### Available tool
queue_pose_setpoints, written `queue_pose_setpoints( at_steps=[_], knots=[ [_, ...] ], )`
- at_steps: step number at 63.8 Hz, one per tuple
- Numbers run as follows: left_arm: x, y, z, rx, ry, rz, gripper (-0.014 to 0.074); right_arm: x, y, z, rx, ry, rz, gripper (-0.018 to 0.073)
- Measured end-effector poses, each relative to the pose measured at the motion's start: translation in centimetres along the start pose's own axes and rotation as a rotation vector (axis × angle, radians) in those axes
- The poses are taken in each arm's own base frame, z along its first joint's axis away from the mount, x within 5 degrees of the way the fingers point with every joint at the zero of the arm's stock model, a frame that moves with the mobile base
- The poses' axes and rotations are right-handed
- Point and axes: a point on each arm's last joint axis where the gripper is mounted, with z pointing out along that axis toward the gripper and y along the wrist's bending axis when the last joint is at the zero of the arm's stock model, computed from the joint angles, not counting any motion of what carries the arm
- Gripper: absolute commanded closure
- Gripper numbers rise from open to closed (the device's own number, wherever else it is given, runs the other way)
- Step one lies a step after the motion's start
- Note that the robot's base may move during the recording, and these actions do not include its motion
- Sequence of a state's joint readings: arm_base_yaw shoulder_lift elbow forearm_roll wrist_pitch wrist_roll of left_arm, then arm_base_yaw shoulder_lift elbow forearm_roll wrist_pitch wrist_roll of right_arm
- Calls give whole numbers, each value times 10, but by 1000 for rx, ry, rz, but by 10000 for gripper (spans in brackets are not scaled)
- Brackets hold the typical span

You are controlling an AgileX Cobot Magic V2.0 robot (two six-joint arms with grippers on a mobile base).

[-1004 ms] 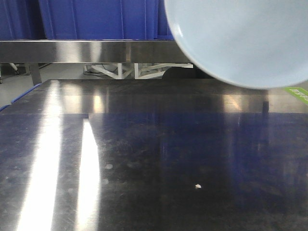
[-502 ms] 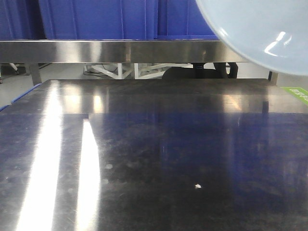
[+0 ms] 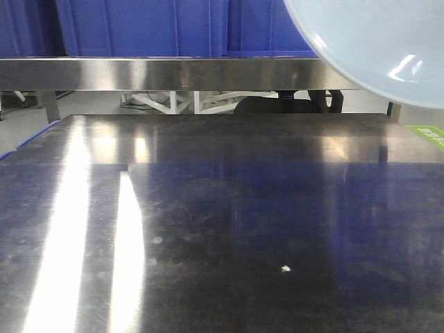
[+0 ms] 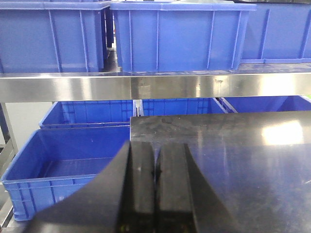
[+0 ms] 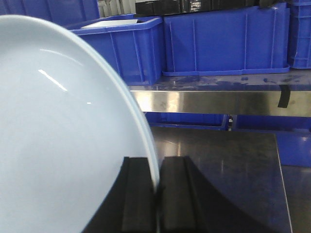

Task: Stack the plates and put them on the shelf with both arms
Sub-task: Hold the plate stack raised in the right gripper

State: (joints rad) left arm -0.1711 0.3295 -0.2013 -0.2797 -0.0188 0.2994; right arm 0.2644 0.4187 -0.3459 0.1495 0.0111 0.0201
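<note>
A pale blue-white plate (image 3: 374,48) hangs in the air at the top right of the front view, partly covering the shelf rail (image 3: 152,73). In the right wrist view the same plate (image 5: 63,126) fills the left half, and my right gripper (image 5: 157,167) is shut on its rim. I see only one plate surface and cannot tell whether a second lies against it. My left gripper (image 4: 155,150) is shut with nothing between its fingers, over the near left corner of the dark tabletop (image 4: 233,155), facing the shelf rail (image 4: 155,86).
Blue plastic crates (image 4: 180,36) stand on the shelf behind the rail, and more crates (image 4: 68,160) sit low to the left of the table. The shelf (image 5: 218,102) in the right wrist view also carries blue crates (image 5: 228,41). A green label (image 3: 429,133) lies at the table's right edge.
The plate moved right and upward across the front view between the earliest frame and half a second ago, uncovering the rail's middle. Since then it has barely shifted.
</note>
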Motion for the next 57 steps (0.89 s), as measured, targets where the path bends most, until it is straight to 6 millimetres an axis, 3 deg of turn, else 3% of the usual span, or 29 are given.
queue_pose_setpoints(
  at_steps=[57],
  knots=[
    [0,0,0,0,0,0,516,0,0,0,0,-2,-2,511]
  ],
)
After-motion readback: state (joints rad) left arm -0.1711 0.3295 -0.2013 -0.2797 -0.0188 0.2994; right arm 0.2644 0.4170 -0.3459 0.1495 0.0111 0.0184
